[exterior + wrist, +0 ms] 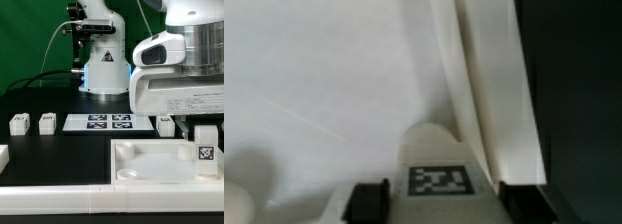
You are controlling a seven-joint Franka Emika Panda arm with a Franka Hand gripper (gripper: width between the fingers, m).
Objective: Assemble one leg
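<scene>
My gripper point(203, 128) is shut on a leg point(205, 150), a small white post with a black-and-white tag facing the camera. It holds the leg upright over the exterior view's right corner of the large white panel point(150, 168). I cannot tell whether the leg touches the panel. In the wrist view the leg point(441, 165) sits between my gripper's point(446, 202) two black fingers point(372, 203), close beside the panel's raised rim point(491, 90).
Two more legs point(18, 123) point(46, 122) stand at the exterior view's left and another point(165, 123) behind the panel. The marker board point(98, 122) lies between them. The arm's base point(105, 65) stands at the back. Black table point(580, 90) lies beyond the rim.
</scene>
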